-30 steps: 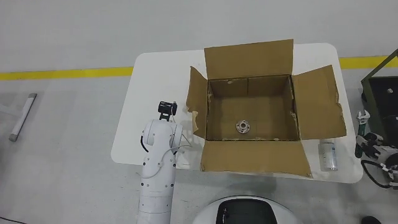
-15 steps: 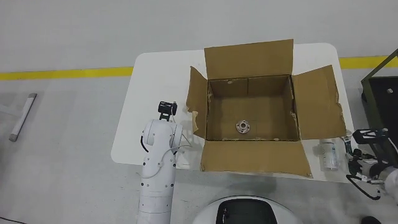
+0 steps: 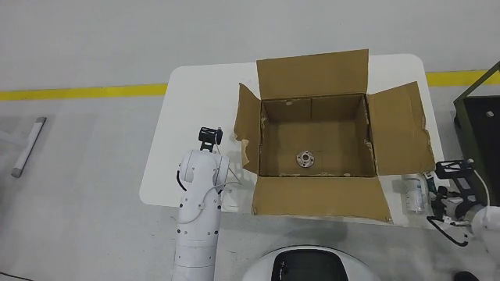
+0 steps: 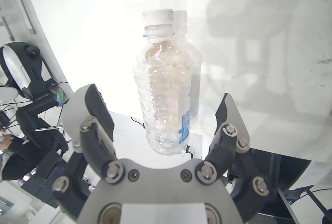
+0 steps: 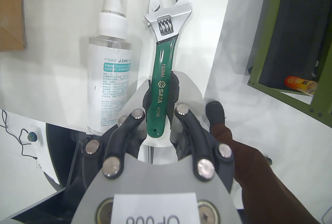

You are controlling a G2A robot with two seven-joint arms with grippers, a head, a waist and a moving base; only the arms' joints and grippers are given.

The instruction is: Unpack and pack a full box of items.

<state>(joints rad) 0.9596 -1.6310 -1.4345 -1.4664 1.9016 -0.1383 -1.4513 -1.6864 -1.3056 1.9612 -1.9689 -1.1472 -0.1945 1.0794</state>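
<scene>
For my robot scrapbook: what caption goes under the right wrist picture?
Right gripper clamps a green-handled wrench beside a spray bottle on the white table.

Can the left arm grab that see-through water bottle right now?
Probably yes. The left tool is open, the water bottle lies straight ahead in line with its gap, and nothing stands between them.

White tabletop (image 3: 195,109) carrying a plain brown cardboard box (image 3: 312,74), a small grey metal ring (image 3: 303,157) inside. Pale grey floor (image 3: 94,31) crossed by yellow stripes. The wrench (image 5: 166,59) has a dark green handle with white lettering and a silver head. The spray bottle (image 5: 110,66) is clear, with white nozzle and teal-printed label. The water bottle (image 4: 166,95) is clear, white-capped, with a blue label patch. The left pincer (image 4: 159,95) is grey metal with black ribbed grips.
</scene>
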